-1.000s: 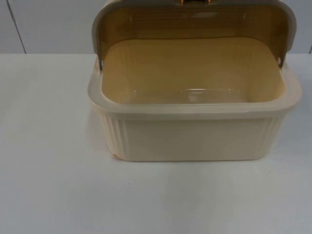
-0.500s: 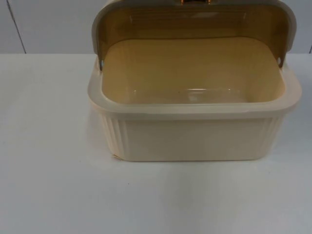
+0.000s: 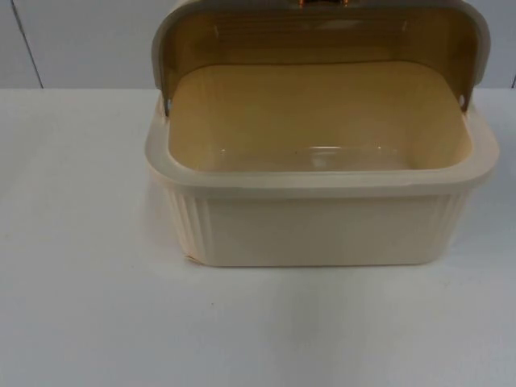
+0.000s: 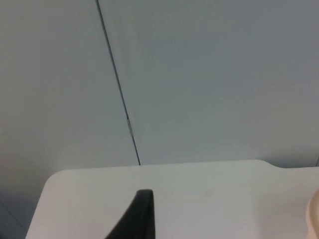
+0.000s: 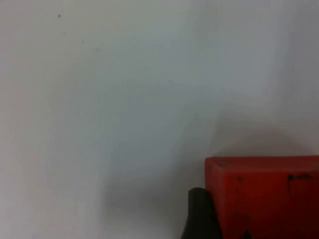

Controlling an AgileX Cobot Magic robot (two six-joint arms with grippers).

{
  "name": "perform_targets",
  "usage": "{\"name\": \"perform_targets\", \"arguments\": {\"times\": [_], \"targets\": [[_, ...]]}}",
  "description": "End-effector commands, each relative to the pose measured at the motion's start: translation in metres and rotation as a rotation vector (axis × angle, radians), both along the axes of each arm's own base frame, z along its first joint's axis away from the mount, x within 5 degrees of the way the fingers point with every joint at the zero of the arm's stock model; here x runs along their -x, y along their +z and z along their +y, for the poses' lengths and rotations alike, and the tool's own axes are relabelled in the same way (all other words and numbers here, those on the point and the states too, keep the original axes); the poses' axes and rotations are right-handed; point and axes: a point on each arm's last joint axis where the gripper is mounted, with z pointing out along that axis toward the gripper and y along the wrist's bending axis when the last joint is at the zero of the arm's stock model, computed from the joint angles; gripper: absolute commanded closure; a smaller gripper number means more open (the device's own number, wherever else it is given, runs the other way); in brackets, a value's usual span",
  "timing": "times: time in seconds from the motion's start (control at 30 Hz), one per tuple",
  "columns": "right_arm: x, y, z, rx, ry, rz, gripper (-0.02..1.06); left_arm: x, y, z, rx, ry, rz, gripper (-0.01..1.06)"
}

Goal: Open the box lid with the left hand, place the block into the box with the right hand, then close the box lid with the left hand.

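Nearest in the top view, bare white table point(image 3: 89, 322). Behind that, standing on it, the cream box point(image 3: 322, 230) with ribbed front corners and a broad pale rim. Lid point(image 3: 322, 36) up and tipped back, hinged at the far edge, amber-tinted on its inner face (a small brass-coloured fitting at its top edge). Yellowish glossy interior of the box, with a streak of reflected light on the floor. Farthest back, the grey partition wall point(image 3: 81, 44) with one vertical seam.

In the left wrist view, one black fingertip of the left gripper point(image 4: 137, 219) above the white table's far corner, the grey wall and its seam beyond, a sliver of the cream box at the frame's edge. Cannot tell whether that gripper is spread or closed (one finger alone gives no answer).

In the right wrist view, the right gripper point(image 5: 202, 214) with a black fingertip pressed against the side of the red block point(image 5: 264, 196), the block's face scuffed with a few dark marks, white table behind. Block seemingly between the fingers, but the far finger hidden, so cannot tell for sure whether gripped.
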Motion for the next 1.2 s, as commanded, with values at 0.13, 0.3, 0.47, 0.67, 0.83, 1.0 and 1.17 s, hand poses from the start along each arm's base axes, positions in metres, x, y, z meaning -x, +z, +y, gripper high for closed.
{"name": "perform_targets", "arguments": {"times": [0.13, 0.3, 0.47, 0.67, 0.83, 1.0, 1.17], "targets": [[0.001, 0.056, 0.003, -0.015, -0.072, -0.104, 1.04, 0.0, -0.001, 0.001, -0.006, 0.007, 0.001, 0.0], [0.003, 0.108, 0.011, -0.103, -0.161, -0.238, 1.04, 0.0, -0.001, 0.002, -0.014, 0.008, 0.0, 0.0], [0.018, 0.183, 0.028, -0.17, -0.187, -0.426, 1.04, 0.0, -0.001, 0.002, -0.014, 0.008, 0.0, 0.0], [0.051, 0.266, 0.065, -0.155, -0.111, -0.613, 1.04, 0.0, -0.001, 0.001, -0.01, 0.007, -0.001, 0.0], [0.073, 0.312, 0.123, -0.153, 0.043, -0.716, 1.04, 0.001, 0.0, 0.001, 0.005, 0.005, -0.002, 0.0], [0.101, 0.343, 0.202, -0.105, 0.298, -0.786, 1.04, 0.001, 0.0, 0.001, 0.007, 0.005, -0.002, 0.0], [0.12, 0.357, 0.252, -0.222, 0.363, -0.835, 1.04, 0.001, 0.0, 0.001, 0.007, 0.005, -0.002, 0.0]]}}
